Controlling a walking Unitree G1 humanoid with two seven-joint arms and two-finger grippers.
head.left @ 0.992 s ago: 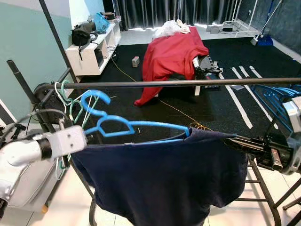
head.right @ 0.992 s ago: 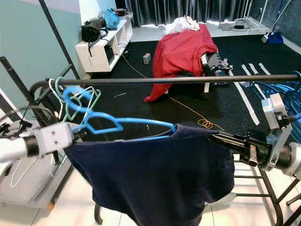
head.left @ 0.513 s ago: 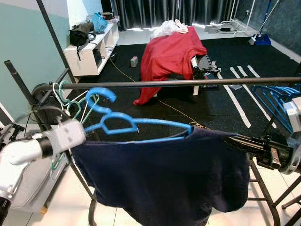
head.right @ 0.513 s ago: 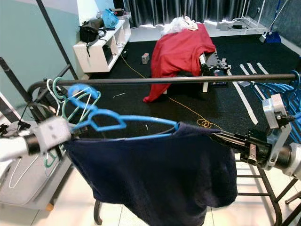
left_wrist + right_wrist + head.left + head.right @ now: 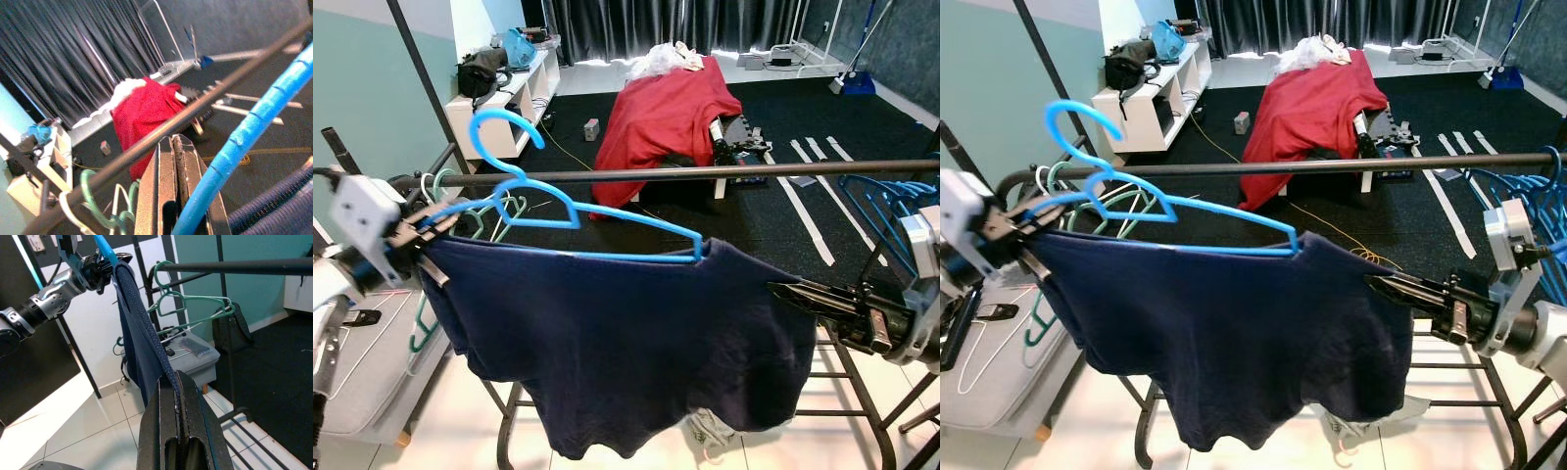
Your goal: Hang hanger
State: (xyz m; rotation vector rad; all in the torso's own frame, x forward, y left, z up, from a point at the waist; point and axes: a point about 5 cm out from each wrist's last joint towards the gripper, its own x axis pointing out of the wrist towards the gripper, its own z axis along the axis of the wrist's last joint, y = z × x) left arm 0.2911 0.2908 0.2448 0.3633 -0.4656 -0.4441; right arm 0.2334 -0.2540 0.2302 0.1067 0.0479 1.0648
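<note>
A blue hanger (image 5: 558,211) carries a dark navy shirt (image 5: 626,333) in front of the black rail (image 5: 724,173). Its hook (image 5: 499,132) stands upright and reaches above the rail's height, near the rail's left end, apart from it. My left gripper (image 5: 416,235) is shut on the hanger's left arm at the shirt's shoulder; the blue arm (image 5: 234,152) runs along its fingers (image 5: 168,196). My right gripper (image 5: 783,292) is shut on the shirt's right shoulder, and the shirt's edge (image 5: 146,347) lies pinched between the fingers (image 5: 161,426).
Green and white hangers (image 5: 470,211) hang at the rail's left end, several blue hangers (image 5: 891,211) at its right end. A grey case (image 5: 362,362) stands at lower left. Beyond the rail are a red cloth (image 5: 666,117), a white shelf (image 5: 499,98) and floor cables.
My left gripper has swung out to the left and up. The hanger has turned upright, its hook now higher than the rail, and the shirt is spread wider. The right gripper has barely moved.
</note>
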